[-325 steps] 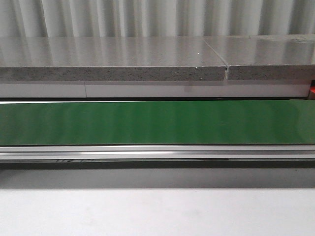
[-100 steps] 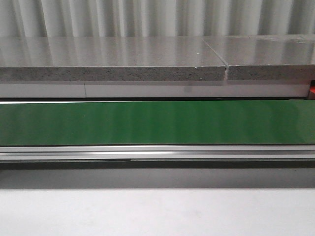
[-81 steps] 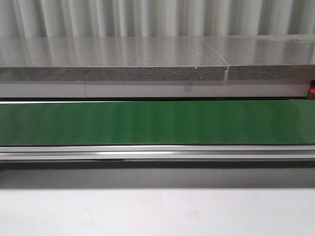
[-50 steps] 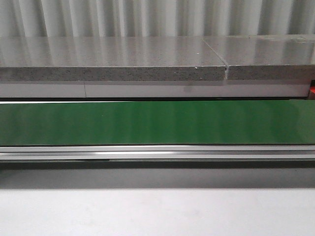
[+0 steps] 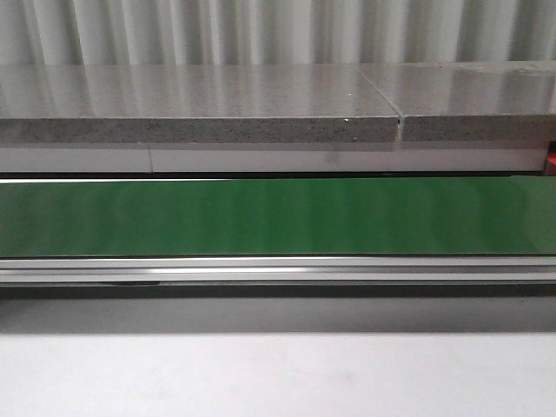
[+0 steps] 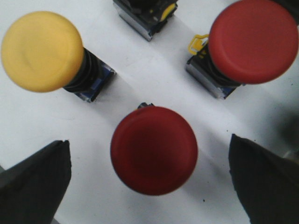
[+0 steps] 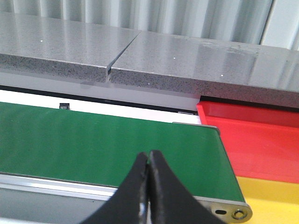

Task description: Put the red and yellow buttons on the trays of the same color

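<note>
The red mushroom-head push button (image 6: 154, 149) stood upright on the white tabletop (image 6: 149, 79), directly under the left gripper (image 6: 149, 179) and between its two dark fingers (image 6: 35, 179), which were spread wide apart and touched nothing. The left wrist pointed down at the surface at a tilt. Near that button stood a yellow mushroom-head push button (image 6: 41, 50) on a black collar and blue-grey base, and a second red mushroom-head button (image 6: 253, 41) with a yellow clip at its base; a fourth switch base (image 6: 145, 14) showed only in part at the picture's edge, its cap colour hidden.

The right gripper (image 7: 148, 186) hung level, aimed forward over the green conveyor belt (image 7: 103, 144), its black fingers (image 7: 133, 191) pressed together with nothing between them. Just past the belt's end lay the red plastic tray (image 7: 261, 140), and beside it, nearer the camera, the yellow plastic tray (image 7: 275, 205); both showed bare floors where visible. Behind the belt ran a speckled grey stone ledge (image 7: 187, 65).

In the front view only the belt (image 5: 278, 217), the ledge (image 5: 200, 104) and the pale tabletop (image 5: 278, 373) appeared; neither arm was in it.
</note>
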You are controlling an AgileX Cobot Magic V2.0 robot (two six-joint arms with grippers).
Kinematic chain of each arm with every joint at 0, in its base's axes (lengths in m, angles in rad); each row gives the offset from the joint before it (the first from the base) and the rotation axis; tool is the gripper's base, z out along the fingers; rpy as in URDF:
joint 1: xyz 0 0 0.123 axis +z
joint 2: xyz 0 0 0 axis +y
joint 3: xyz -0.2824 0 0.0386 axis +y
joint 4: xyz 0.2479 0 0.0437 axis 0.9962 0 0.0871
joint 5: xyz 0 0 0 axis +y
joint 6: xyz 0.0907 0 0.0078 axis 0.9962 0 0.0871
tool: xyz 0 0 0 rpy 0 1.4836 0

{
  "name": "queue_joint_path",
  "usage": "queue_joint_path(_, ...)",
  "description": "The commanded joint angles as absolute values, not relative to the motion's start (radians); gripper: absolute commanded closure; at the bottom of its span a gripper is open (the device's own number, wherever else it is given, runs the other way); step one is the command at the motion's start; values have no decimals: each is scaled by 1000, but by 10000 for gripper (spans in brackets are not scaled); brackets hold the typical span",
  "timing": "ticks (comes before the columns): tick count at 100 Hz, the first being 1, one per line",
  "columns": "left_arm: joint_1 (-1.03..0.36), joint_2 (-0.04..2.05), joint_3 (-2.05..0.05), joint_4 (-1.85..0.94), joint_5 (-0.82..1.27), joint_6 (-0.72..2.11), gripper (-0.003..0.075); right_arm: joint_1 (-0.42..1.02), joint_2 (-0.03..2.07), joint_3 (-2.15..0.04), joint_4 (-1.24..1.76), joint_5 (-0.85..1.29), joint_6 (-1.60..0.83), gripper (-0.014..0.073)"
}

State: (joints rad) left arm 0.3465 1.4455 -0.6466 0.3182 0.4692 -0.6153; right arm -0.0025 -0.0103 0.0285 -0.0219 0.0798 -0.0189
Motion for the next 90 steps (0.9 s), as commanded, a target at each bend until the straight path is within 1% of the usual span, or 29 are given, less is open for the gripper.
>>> queue_joint_path(1,348,1436,-673,322,422,-619,83,-5,-25,23,-29,0,-22,662)
queue_joint_path(11,348,1438,-673,322,412,-619,86,-5,-25,23,-29,0,-22,662)
queue_joint_path(20,348,1438,-673,322,399,-619,115,-5,-25,23,-29,0,-22,662)
queue_joint_path(42,348,1438,-673,322,383,-619,246,-5,-25,23,-29,0,-22,662)
queue_joint_path(90,348,1438,-673,322,370,-619,493,-5,-25,23,-29,0,-22,662)
